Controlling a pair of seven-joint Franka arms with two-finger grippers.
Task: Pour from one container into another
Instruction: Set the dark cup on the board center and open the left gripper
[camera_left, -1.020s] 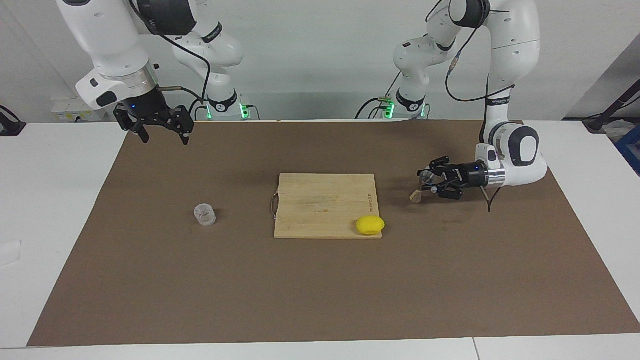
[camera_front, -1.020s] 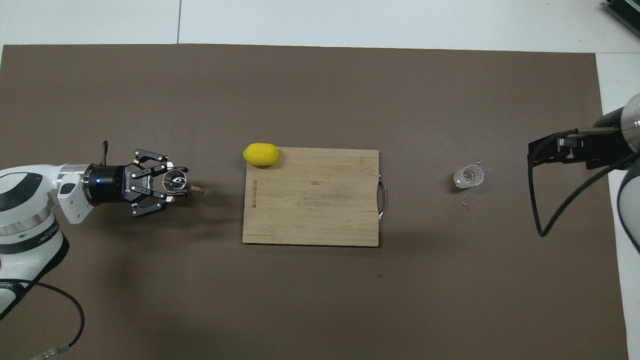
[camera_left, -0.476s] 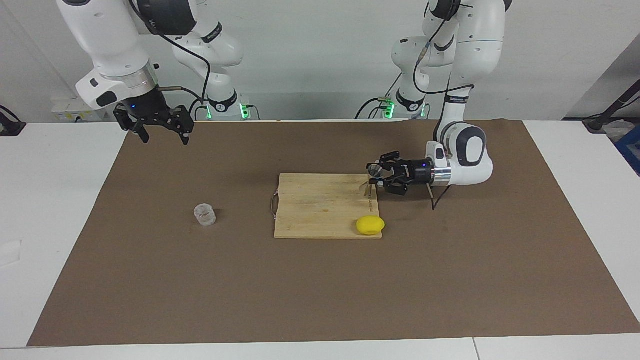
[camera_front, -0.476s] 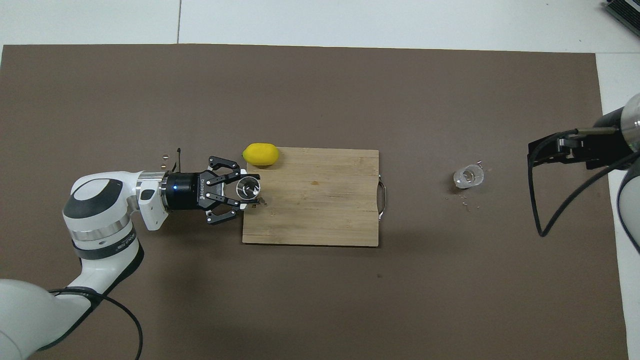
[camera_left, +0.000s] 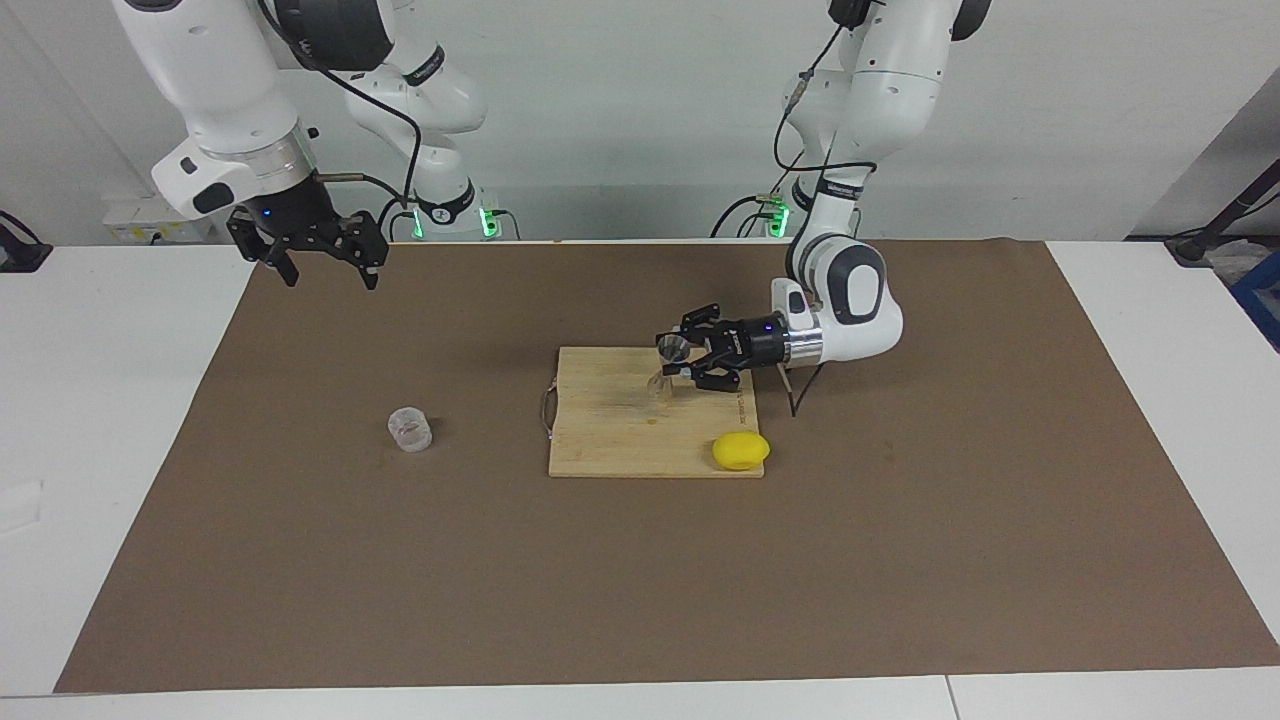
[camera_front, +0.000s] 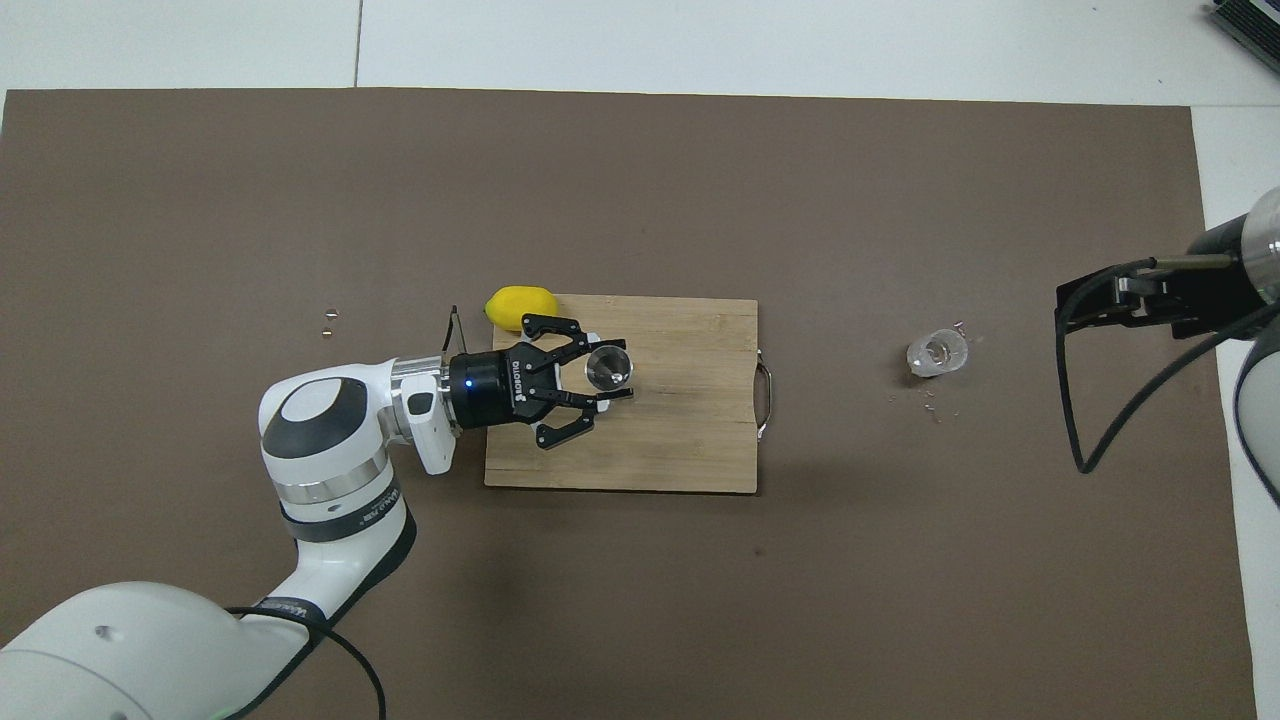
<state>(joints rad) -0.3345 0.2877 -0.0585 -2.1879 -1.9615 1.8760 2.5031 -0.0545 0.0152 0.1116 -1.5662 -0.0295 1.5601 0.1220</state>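
My left gripper (camera_left: 685, 362) (camera_front: 604, 375) is shut on the small steel jigger (camera_left: 669, 349) (camera_front: 608, 366). It holds the jigger roughly upright, mouth up, well above the wooden cutting board (camera_left: 620, 435) (camera_front: 680, 440). The clear ribbed glass tumbler (camera_left: 410, 429) (camera_front: 937, 353) stands alone on the brown mat toward the right arm's end of the table. My right gripper (camera_left: 325, 270) (camera_front: 1075, 305) hangs open and high over the mat's edge at that end, apart from the tumbler, with nothing between its fingers.
A yellow lemon (camera_left: 741, 450) (camera_front: 520, 307) lies at the board's corner farthest from the robots, toward the left arm's end. Small crumbs (camera_front: 930, 405) are scattered by the tumbler, and two small bits (camera_front: 327, 320) lie on the mat toward the left arm's end.
My left arm has swept the jigger from the mat at its own end of the table to over the cutting board. The right arm and the tumbler have not moved.
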